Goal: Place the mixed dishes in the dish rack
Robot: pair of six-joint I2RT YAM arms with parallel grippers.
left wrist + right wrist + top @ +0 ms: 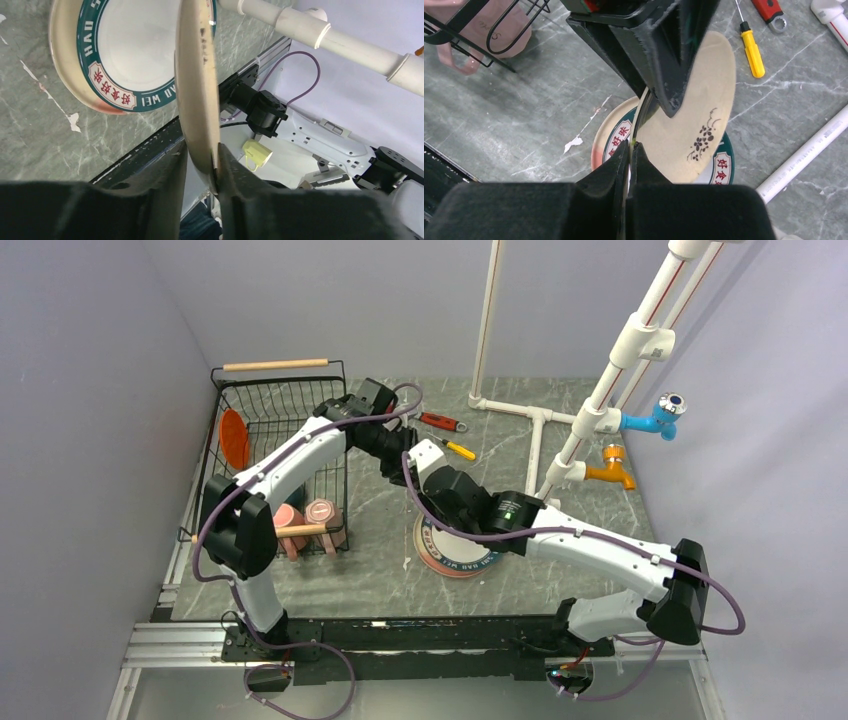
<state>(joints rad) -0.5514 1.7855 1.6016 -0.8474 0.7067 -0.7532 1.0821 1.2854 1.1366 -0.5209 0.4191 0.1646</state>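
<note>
A shallow cream dish with a dark flower sprig (694,125) hangs on edge above the lettered-rim plate (616,142), which lies flat on the table. My right gripper (630,145) is shut on the dish's near rim. My left gripper (202,160) has the opposite rim of the dish (195,75) between its fingers, not yet shut on it. In the top view the two grippers meet at mid-table (415,450), and the dish is hidden between them. The dish rack (290,420) at the left holds an orange-red plate (234,438) and two pink mugs (288,518).
A red-handled wrench (440,422) and a yellow-handled screwdriver (458,449) lie just behind the grippers. A white pipe frame (540,420) with blue and orange taps stands at the back right. The rack's near wooden handle (300,530) lies beside the mugs.
</note>
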